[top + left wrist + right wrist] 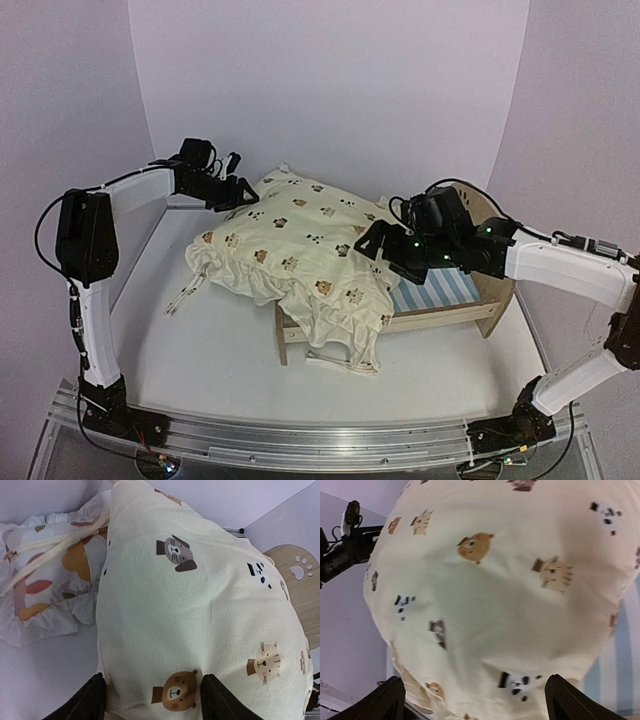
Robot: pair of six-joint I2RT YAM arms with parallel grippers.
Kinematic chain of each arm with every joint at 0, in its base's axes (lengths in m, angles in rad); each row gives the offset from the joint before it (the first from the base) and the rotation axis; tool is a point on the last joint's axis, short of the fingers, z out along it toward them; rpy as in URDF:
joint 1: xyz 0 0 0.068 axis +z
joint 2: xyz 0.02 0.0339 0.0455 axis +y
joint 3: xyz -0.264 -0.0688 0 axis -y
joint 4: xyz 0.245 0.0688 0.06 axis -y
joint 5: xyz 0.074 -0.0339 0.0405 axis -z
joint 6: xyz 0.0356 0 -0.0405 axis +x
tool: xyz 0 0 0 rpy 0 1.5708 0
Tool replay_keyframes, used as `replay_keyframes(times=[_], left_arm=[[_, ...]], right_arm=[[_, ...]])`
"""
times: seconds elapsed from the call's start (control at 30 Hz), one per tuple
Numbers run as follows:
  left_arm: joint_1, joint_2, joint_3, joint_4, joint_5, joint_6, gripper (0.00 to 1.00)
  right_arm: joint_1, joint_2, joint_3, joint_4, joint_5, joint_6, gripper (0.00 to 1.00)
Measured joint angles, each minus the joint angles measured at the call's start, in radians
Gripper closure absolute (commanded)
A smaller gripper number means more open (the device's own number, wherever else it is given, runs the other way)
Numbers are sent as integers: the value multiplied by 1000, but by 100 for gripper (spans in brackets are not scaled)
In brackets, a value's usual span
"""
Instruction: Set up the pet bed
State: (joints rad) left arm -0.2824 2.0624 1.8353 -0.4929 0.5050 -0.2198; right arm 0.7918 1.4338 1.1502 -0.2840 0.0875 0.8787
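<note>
The left gripper's (155,702) two fingers (90,700) stand parted, with the far-left corner of the quilt (200,620) between them and its cloth not squeezed. The right gripper's (480,702) two fingers (390,700) are spread wide above the quilt's right side, holding nothing. There is one quilt, heaped across the middle of the table (200,370). One leaf-print pillow (45,580) touches its far-left corner. One pet bed (440,290) sits in the table's right half. Its long axis runs left to right, roughly along the near edge. Its rounded end board (295,575) with the paw cutout faces the right edge, and the other end lies under the quilt.
</note>
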Motion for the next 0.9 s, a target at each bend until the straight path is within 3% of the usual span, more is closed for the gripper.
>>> replay_keyframes(times=[0.17,0.33,0.37,0.4,0.47,0.5,0.67,0.9], left_arm=[[0,-20,-78,32,45,-14,63],[1,-81,-156,64,50,-25,74],[1,-95,-167,68,50,-27,72],[1,-110,-179,73,50,-28,61],[1,-133,-195,79,49,-29,19],[1,-144,-203,81,44,-24,5],[19,-212,-270,85,20,-15,0],[145,-229,-303,113,176,-16,0]], right_arm=[[-19,-17,-2,-148,145,-73,2],[-99,19,-22,-215,163,-99,2],[-113,35,-22,-222,161,-106,2],[-123,52,-22,-226,159,-112,2],[-129,78,-23,-225,144,-124,2],[-129,88,-24,-218,132,-131,2],[-132,119,-41,-132,52,-152,2],[-173,180,-91,35,-79,-152,2]])
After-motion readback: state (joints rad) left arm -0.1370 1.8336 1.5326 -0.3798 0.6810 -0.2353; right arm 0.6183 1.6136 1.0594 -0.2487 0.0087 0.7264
